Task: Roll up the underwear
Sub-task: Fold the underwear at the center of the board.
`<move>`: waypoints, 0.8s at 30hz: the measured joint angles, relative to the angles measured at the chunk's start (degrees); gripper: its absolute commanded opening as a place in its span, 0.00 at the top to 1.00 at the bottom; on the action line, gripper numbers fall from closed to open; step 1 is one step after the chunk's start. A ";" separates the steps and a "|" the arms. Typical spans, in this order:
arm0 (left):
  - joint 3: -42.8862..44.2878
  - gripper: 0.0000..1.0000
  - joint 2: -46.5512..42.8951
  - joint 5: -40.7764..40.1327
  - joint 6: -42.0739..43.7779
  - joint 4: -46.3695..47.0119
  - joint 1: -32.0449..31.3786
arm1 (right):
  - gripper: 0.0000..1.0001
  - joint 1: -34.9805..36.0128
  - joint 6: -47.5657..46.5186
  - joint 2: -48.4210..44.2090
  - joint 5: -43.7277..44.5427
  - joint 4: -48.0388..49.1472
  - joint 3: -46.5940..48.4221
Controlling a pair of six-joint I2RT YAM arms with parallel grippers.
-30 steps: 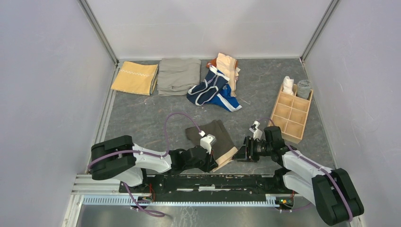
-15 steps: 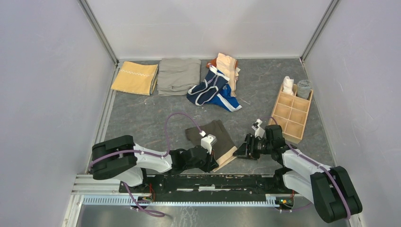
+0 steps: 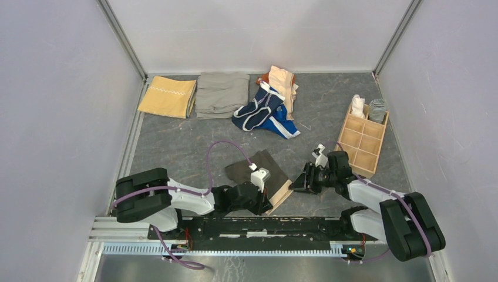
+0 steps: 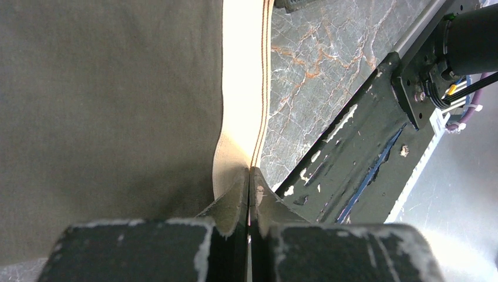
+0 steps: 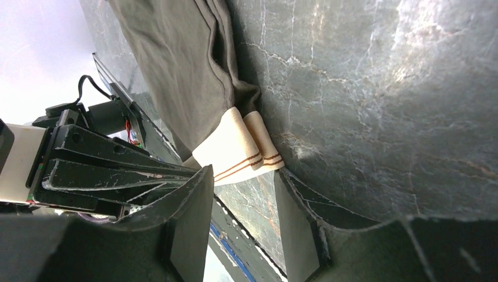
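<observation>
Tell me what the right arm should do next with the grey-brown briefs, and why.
Probably ease the right gripper a little forward and close it on the tan waistband. The left gripper is shut on the waistband's edge of the grey-brown briefs; the right jaws stand open with the waistband's other end just at their tips, not yet pinched.

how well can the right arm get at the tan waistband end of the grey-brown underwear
Likely yes: the right gripper is open right at the underwear waistband end, nothing between; the left gripper pinches it farther along.
</observation>
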 measured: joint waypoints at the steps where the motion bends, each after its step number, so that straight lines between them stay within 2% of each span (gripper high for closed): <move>1: 0.00 0.98 0.07 0.02 0.00 0.13 -0.02 | 0.50 -0.04 0.00 0.33 -0.04 0.46 0.00; 7: 0.00 0.98 0.22 0.22 0.00 0.44 -0.33 | 0.47 -0.13 -0.96 2.51 -0.72 2.58 0.76; 14: 0.00 0.98 0.22 0.26 -0.02 0.42 -0.37 | 0.38 -0.26 -7.50 0.15 3.04 -3.34 4.00; 19: 0.00 0.98 0.22 0.26 -0.02 0.42 -0.42 | 0.37 -0.76 -10.40 -3.58 5.90 -7.41 4.26; 24: 0.00 0.98 0.28 0.02 -0.02 0.44 -0.52 | 0.41 -0.90 -10.34 -3.50 5.81 -7.43 4.15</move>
